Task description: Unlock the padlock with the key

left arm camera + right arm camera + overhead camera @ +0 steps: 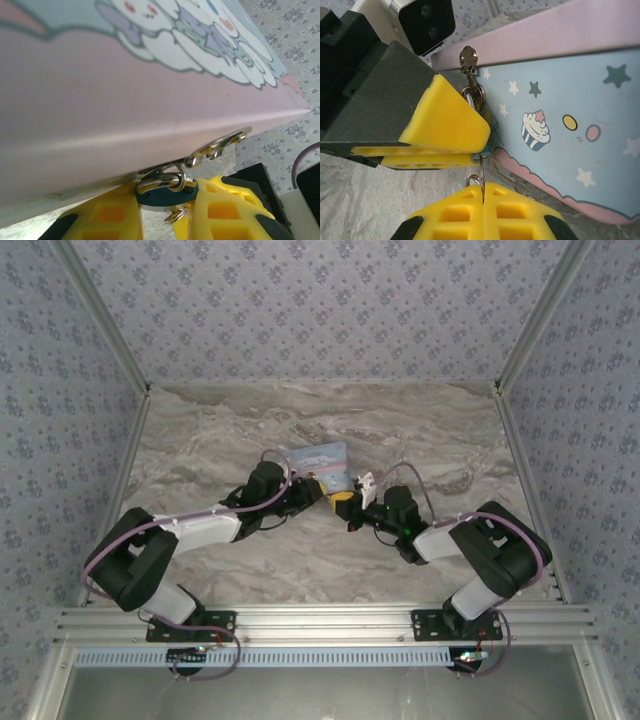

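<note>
The padlock [167,195], a tiny dark teal lock with a steel shackle, hangs from the hasp [220,144] of the pale cartoon tin [125,85]. My left gripper [167,202] is shut on it, one yellow finger on each side. In the right wrist view only a bluish corner of the padlock [486,150] peeks out under the left gripper's fingers [445,125]. The key [481,168] runs from that corner down into my right gripper [483,192], which is shut on the key's head beside its small ring. From above, both grippers meet at the tin's [322,462] near right corner.
The tin lies on the marble tabletop [230,440], near the middle. The left arm [200,530] and right arm [470,540] reach inward from the near edge. Patterned walls close off the back and both sides.
</note>
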You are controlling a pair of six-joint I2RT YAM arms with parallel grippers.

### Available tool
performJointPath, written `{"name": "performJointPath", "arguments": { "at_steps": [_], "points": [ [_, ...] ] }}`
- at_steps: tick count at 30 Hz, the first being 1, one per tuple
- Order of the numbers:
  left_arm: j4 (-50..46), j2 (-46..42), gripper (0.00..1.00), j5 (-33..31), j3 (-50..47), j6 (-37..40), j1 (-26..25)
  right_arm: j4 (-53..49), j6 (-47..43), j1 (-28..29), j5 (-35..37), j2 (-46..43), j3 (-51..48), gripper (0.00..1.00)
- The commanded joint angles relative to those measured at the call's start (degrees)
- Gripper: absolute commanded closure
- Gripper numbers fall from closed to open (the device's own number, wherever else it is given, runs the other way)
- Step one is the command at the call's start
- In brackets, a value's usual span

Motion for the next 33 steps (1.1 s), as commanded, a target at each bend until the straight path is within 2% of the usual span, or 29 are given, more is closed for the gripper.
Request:
{"name": "performJointPath", "arguments": {
  "at_steps": [1,33],
  "points": [
    [4.4,-3.1,0.8,3.2,0.4,-0.1,-0.7,2.9,0.0,-0.3,-1.6,1.4,2.2,1.0],
    [3.1,-4.3,0.8,3.7,-0.3,0.2,-0.6,2.1,-1.3,-4.3,-7.8,4.3,6.1,1.0]
  ]
}}
